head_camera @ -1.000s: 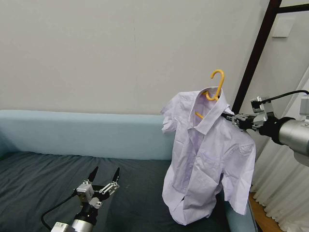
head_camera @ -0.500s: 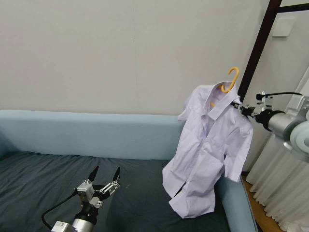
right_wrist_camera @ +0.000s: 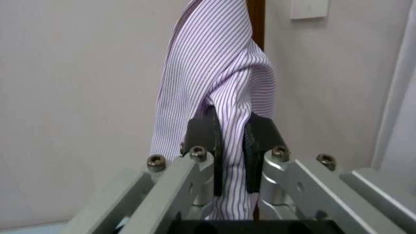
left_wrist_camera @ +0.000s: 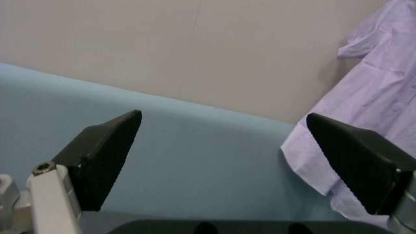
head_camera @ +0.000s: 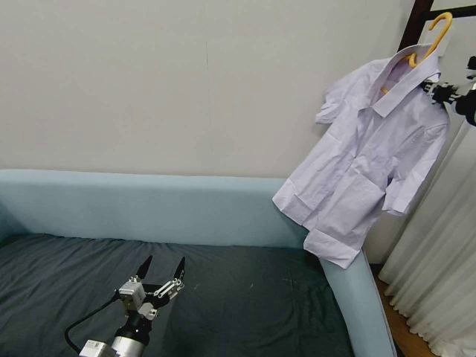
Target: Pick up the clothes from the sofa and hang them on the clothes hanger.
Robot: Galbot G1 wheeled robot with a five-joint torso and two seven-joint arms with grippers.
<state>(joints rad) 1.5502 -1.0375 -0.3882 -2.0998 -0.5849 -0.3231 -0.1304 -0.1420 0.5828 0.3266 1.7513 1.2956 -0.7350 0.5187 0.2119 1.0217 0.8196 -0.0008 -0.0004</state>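
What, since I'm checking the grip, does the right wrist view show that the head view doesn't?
Right wrist view: the right gripper pinching a fold of the shirt between its pads. Head view: the hanger in the shirt's collar, the sofa, the open left gripper over the seat. Shared: the shirt and the wall.

The shirt (head_camera: 368, 156) is thin, finely striped cloth, softly creased. Its hanger (head_camera: 431, 42) looks like glossy plastic. The sofa (head_camera: 149, 208) is smooth and matt behind, coarser dark cloth on the seat. The right gripper (right_wrist_camera: 231, 141) is brushed metal with matt black pads (right_wrist_camera: 202, 146).
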